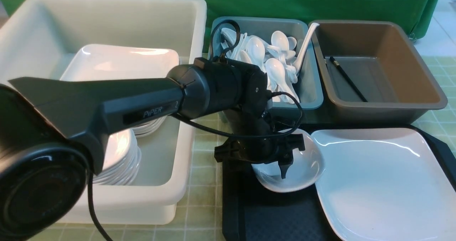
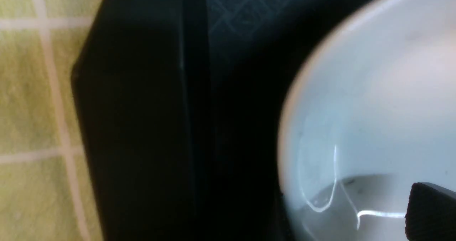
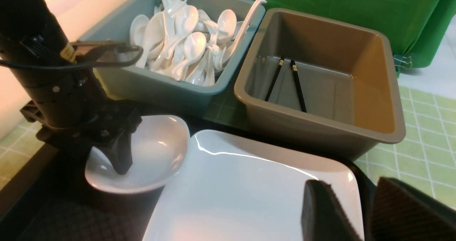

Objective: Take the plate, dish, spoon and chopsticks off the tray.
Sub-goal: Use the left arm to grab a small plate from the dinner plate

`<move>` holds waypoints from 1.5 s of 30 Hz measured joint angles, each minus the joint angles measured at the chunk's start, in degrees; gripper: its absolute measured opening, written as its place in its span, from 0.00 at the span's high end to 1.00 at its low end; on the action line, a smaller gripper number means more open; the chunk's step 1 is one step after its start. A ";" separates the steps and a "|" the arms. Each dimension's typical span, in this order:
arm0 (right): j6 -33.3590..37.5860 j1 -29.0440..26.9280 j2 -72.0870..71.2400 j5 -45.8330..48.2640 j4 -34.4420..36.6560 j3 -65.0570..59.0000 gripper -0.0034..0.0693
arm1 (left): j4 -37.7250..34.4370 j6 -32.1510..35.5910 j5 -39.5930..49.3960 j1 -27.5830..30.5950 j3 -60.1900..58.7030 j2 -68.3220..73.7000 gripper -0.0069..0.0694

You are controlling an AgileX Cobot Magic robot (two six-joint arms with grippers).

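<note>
Left gripper (image 1: 258,168): released, jaws spread wide, lowered over the dish's left rim.
Left fingers (image 1: 284,170): one tip stands inside the dish. The other is lost against the dark tray, so contact with the rim cannot be confirmed.
Dish (image 1: 302,168): small, deep and white. It sits upright on the far left part of the tray, just beside the plate's corner.
Plate (image 1: 381,184): lies flat on the right part of the tray, nothing on it.
Tray (image 1: 270,219): black, resting on the green checked cloth (image 1: 205,184).
Right gripper (image 3: 363,212): jaws parted, holding nothing, held high, clear of the plate.
Chopsticks (image 3: 286,80): both lie on the floor of the brown bin (image 3: 377,70), behind the tray.
Teal bin (image 1: 310,87): left of the brown bin, filled with a heap of white spoons (image 1: 274,61).
White tub (image 1: 178,184): left of the tray, containing stacked plates and dishes.
</note>
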State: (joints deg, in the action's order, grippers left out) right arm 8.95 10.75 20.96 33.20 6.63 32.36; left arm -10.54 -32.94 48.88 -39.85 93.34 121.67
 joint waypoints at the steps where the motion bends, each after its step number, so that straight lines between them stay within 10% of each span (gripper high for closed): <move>1: 0.00 0.00 0.00 0.00 0.00 0.00 0.66 | -0.11 0.32 0.28 0.00 0.00 -0.11 0.31; 24: 0.00 0.00 0.00 0.06 0.00 0.00 0.64 | 0.83 -0.07 2.16 0.65 -0.08 -0.41 0.34; 36: 0.00 0.00 0.00 0.06 0.00 0.00 0.64 | 0.83 1.69 3.33 0.65 -0.08 -0.46 0.81; 45: 0.00 0.00 0.00 0.06 0.00 0.00 0.64 | -1.39 8.06 5.37 0.76 -0.08 -2.14 0.84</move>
State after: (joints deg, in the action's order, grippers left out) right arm 8.95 10.75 20.96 33.26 6.63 32.36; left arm -11.93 -24.88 54.24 -39.09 93.26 119.53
